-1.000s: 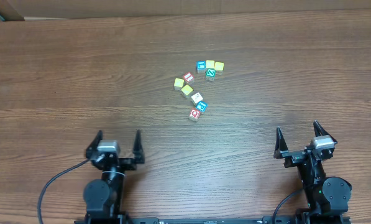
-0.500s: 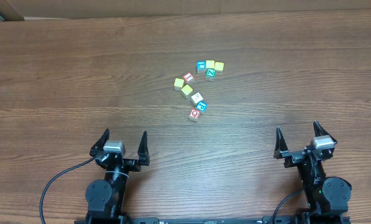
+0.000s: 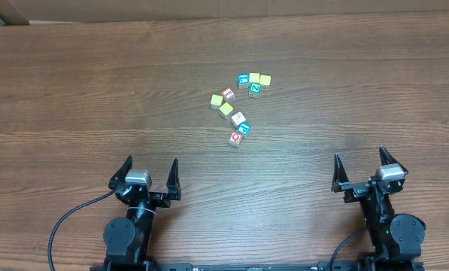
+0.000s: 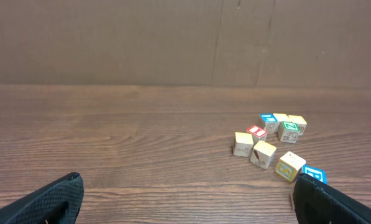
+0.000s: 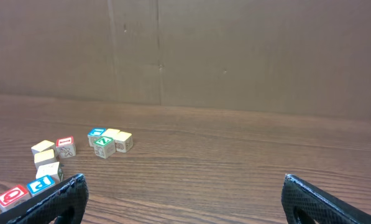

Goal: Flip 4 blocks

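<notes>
While nothing's held, L gripper [image 3: 152,162]: jaws spread, far from Z block [image 3: 254,88]
R gripper [image 3: 359,155]: jaws spread too
Q block [image 3: 235,138], P block [image 3: 245,129], pale block [image 3: 238,118]: robot-side of Z block

Ten small wooden cubes are found ahead of the left fingers [image 3: 172,172] and the right fingers [image 3: 337,169], between them. Nearest the fingers, the red-framed Q block [image 3: 235,138] is laid letter up; the blue P block [image 3: 245,129] is set just beside it, the pale block [image 3: 238,118] just beyond, the green Z block [image 3: 254,89] farther off.

Even soft light, faint shadows, no glare, wrist views slightly soft
</notes>
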